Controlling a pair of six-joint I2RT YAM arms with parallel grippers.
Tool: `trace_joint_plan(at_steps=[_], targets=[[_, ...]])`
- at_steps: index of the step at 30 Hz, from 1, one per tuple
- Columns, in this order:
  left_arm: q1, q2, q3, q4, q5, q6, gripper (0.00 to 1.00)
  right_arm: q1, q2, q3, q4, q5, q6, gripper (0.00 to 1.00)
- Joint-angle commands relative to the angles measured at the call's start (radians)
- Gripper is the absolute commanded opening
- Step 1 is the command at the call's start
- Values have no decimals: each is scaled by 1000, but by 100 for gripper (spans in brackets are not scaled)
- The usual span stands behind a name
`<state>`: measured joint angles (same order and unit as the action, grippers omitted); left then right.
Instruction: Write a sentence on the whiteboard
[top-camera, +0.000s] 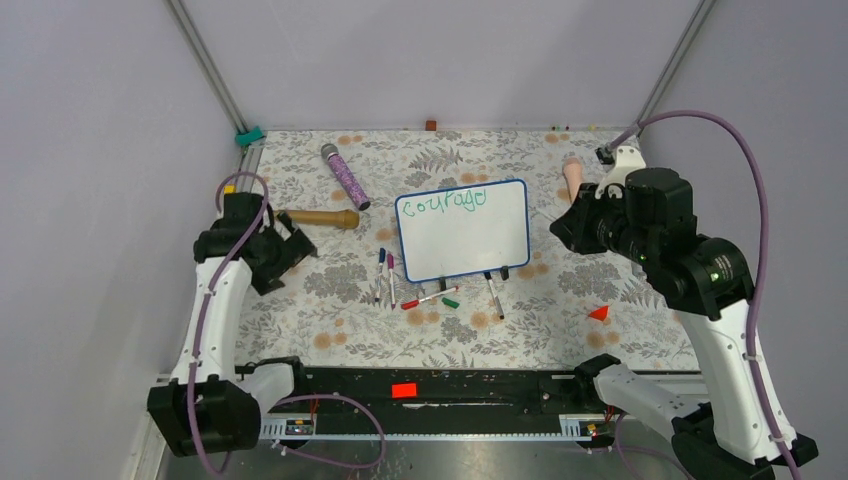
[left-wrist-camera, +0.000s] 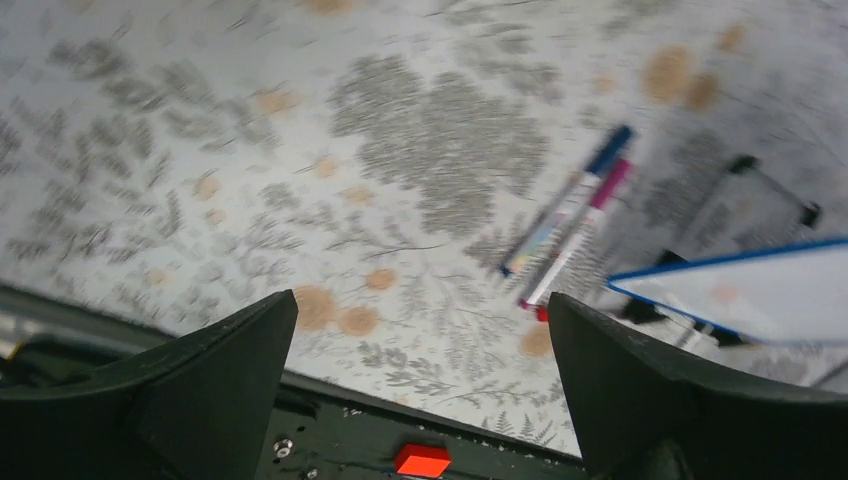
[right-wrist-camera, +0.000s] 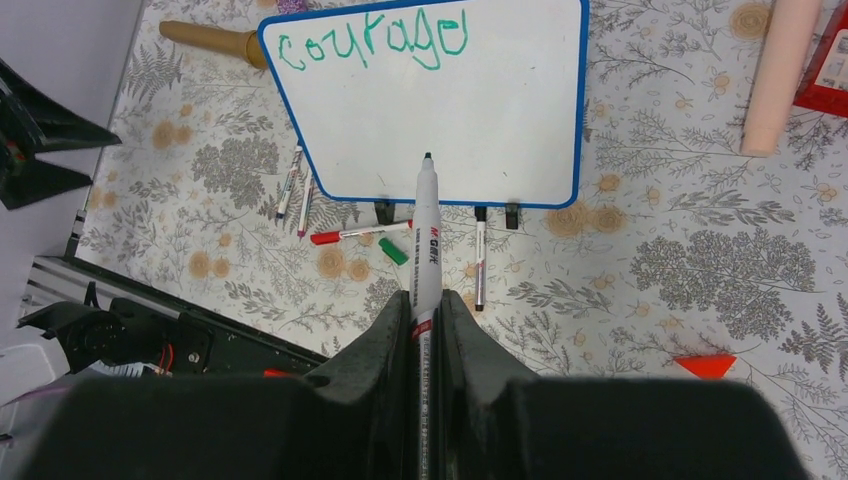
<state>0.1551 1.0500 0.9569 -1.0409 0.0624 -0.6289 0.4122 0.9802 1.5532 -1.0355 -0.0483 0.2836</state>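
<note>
The whiteboard (top-camera: 463, 230) with its thin blue frame stands on two black clip feet in the middle of the floral table. Green handwriting reading "courage" (top-camera: 441, 201) runs along its top; the rest of the board is blank. Both also show in the right wrist view, the board (right-wrist-camera: 440, 130) and the word (right-wrist-camera: 372, 42). My right gripper (right-wrist-camera: 425, 300) is shut on a white marker (right-wrist-camera: 426, 230), dark tip pointing at the board's lower middle, held off it. In the top view it (top-camera: 565, 225) hovers right of the board. My left gripper (left-wrist-camera: 420, 320) is open and empty, left of the board (top-camera: 293, 248).
Several loose markers (top-camera: 420, 295) and a green cap (top-camera: 451, 301) lie in front of the board. A purple glitter cylinder (top-camera: 345, 176) and wooden handle (top-camera: 320, 218) lie at the back left, a pink cylinder (top-camera: 572, 178) at the back right, a red triangle (top-camera: 599, 313) at the front right.
</note>
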Motion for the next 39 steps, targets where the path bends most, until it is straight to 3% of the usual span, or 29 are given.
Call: trace_joint_plan(at_steps=[1, 5, 12, 19, 28, 33, 39], targets=[[-162, 4, 218, 32, 83, 22, 99, -3, -38, -37, 40, -44, 1, 0], [-245, -11, 136, 145, 229, 37, 99, -3, -46, -69, 43, -82, 35, 0], [-261, -126, 6, 283, 290, 45, 99, -3, -38, -109, 36, -86, 110, 0], [-263, -134, -68, 373, 374, 82, 98, -3, -71, -192, 68, -67, 151, 0], [-265, -24, -96, 455, 439, 73, 96, -3, -59, -281, 139, -116, 122, 0], [-266, -55, -148, 597, 498, 126, 97, -3, -27, -271, 157, -112, 117, 0], [-270, 11, -212, 775, 564, 144, 96, -3, 25, -259, 199, -120, 130, 0]])
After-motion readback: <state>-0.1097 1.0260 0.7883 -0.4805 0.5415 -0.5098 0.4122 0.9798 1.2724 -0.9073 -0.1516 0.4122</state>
